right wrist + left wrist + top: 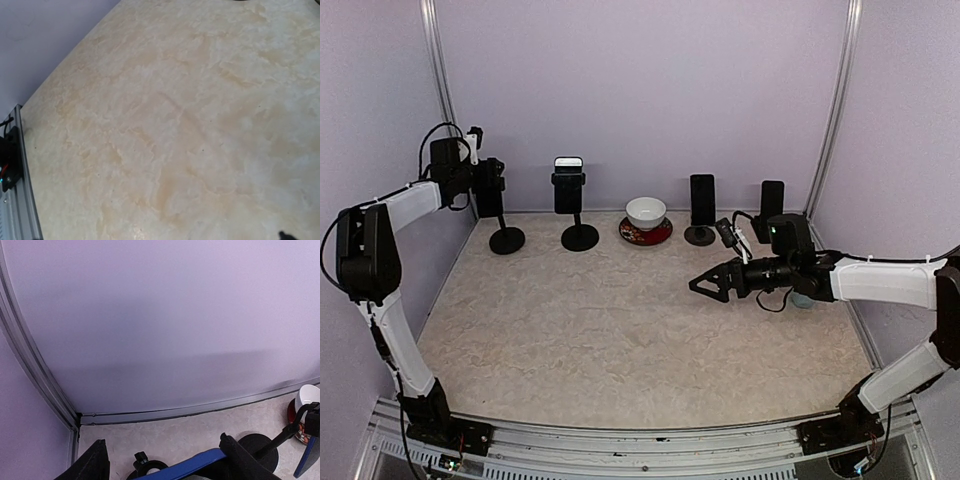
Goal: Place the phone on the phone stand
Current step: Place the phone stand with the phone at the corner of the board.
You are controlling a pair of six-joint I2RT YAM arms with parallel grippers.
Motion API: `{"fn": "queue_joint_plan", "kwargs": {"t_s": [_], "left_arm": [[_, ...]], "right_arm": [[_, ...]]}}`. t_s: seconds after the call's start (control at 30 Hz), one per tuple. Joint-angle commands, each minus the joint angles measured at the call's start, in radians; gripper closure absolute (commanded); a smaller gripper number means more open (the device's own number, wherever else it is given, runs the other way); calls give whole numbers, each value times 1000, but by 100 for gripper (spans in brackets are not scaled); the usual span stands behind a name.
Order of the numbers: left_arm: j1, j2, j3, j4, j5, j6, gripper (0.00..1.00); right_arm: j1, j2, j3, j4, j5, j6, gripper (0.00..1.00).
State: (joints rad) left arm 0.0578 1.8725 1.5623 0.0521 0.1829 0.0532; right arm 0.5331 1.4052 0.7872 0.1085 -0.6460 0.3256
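The phone (200,462) is blue-edged and lies tilted between the black fingers of my left gripper (162,442). Its end rests against the right finger (240,457); the other end runs off the bottom edge. In the top view my left gripper (490,188) holds the dark phone (491,203) at the back left, right above the phone stand (507,240). The stand's round black base (146,467) shows just below the phone. My right gripper (704,284) hovers open and empty over the table's right half.
A second stand (580,238) carries a phone (569,183). A white bowl (646,211) sits on a red saucer (646,236). Two more dark phones (702,198) (772,200) stand at the back right. The back wall is close behind the left gripper.
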Motion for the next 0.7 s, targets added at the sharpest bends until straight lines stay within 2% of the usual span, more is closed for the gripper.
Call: {"fn": "queue_joint_plan", "kwargs": {"t_s": [0.0, 0.4, 0.67], "left_arm": [[16, -19, 64, 184, 38, -1, 49], [29, 12, 68, 186, 67, -6, 47], [28, 17, 67, 185, 61, -6, 32]], "right_arm": [[-13, 8, 8, -12, 4, -4, 0], [-13, 18, -3, 2, -1, 11, 0], [-13, 18, -6, 10, -4, 18, 0]]}}
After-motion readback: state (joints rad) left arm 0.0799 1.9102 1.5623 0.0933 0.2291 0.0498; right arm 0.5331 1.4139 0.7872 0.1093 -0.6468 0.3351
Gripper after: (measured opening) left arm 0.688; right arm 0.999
